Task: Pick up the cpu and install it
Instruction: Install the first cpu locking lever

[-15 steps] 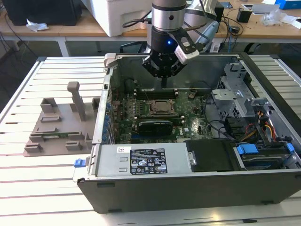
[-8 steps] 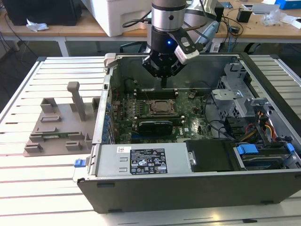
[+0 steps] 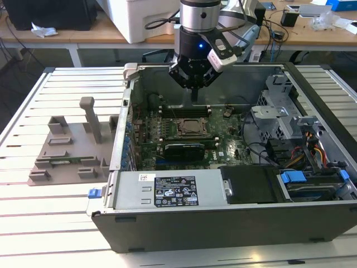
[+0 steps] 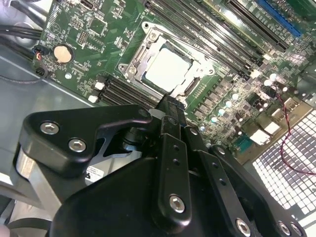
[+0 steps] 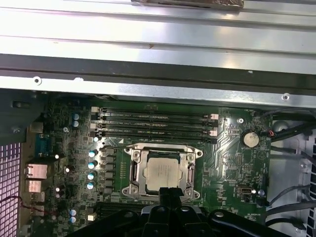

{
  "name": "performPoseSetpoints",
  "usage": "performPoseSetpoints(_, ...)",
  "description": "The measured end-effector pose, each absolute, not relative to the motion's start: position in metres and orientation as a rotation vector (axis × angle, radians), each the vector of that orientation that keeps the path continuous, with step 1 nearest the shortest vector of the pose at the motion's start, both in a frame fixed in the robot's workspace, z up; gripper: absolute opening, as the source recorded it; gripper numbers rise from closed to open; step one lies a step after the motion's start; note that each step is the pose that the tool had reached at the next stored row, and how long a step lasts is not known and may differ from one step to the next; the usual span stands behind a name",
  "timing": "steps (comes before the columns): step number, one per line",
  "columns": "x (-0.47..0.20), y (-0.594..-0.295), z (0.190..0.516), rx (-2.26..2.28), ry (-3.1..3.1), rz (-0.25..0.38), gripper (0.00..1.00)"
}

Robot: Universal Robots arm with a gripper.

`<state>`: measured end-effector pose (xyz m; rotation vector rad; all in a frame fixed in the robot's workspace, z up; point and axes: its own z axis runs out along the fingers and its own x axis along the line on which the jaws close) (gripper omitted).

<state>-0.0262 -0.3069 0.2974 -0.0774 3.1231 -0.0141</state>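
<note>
The cpu point(image 5: 163, 172) is a flat silver square lying inside the metal socket frame point(image 5: 132, 173) on the green motherboard point(image 5: 232, 148). In the second wrist view the cpu point(image 4: 168, 69) lies level in its frame. My gripper point(image 3: 193, 96) hangs inside the open computer case, above the board and straight over the socket point(image 3: 192, 127). Its black fingertips point(image 4: 170, 104) stand pressed together with nothing between them, well above the socket's middle and apart from the cpu. In the first wrist view the gripper point(image 5: 170, 193) shows its tips at the socket's near edge.
Memory slots point(image 5: 153, 123) run beside the socket. A black expansion card point(image 3: 184, 149) lies in front of it. The power supply point(image 3: 167, 190), drive cage point(image 3: 279, 117) and case walls point(image 3: 120, 139) close in the board. A grey plastic block with posts point(image 3: 72, 148) stands at the exterior view's left.
</note>
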Motion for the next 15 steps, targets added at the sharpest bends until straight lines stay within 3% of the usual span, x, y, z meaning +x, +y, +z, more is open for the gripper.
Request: performPoseSetpoints(15, -0.026, -0.306, 0.313, -0.077, 3.123, -0.014, 0.11)
